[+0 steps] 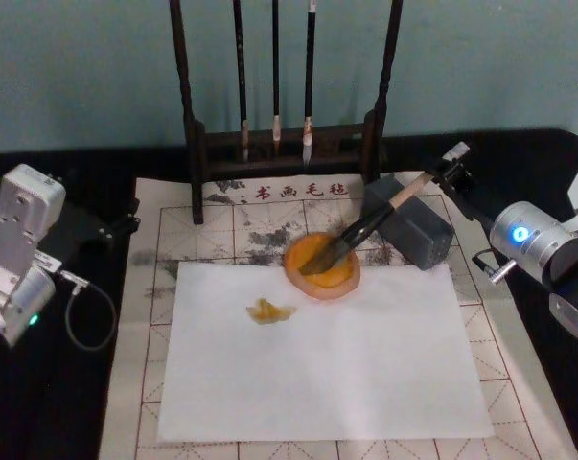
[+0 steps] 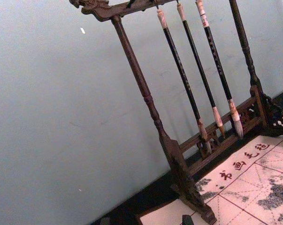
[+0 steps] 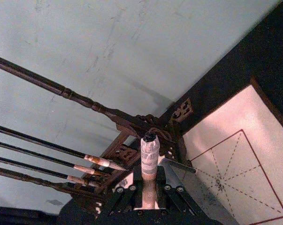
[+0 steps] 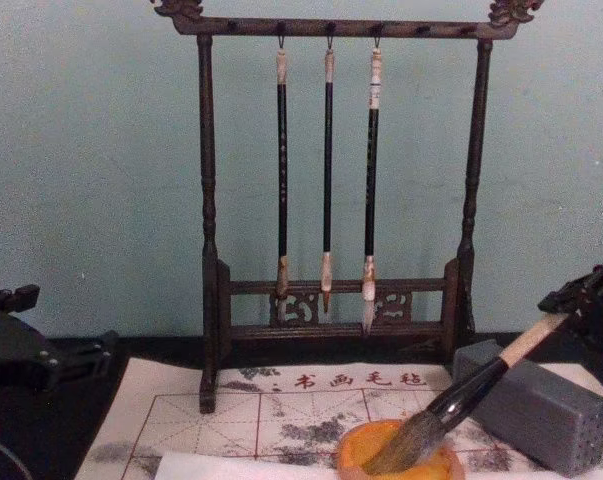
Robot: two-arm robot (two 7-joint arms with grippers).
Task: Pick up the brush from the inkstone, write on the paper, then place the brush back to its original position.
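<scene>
The brush lies slanted, its bristle tuft in the orange inkstone and its black stem resting on a grey block. My right gripper sits at the pale end of the handle, shut on it. In the right wrist view the handle end stands between the fingers. The chest view shows the brush rising from the inkstone up to the right gripper. The white paper carries a yellow mark. My left gripper is parked at the left, open.
A dark wooden rack with three thin hanging brushes stands at the back, just behind the inkstone. A gridded felt mat with ink stains lies under the paper. The grey block sits right of the inkstone.
</scene>
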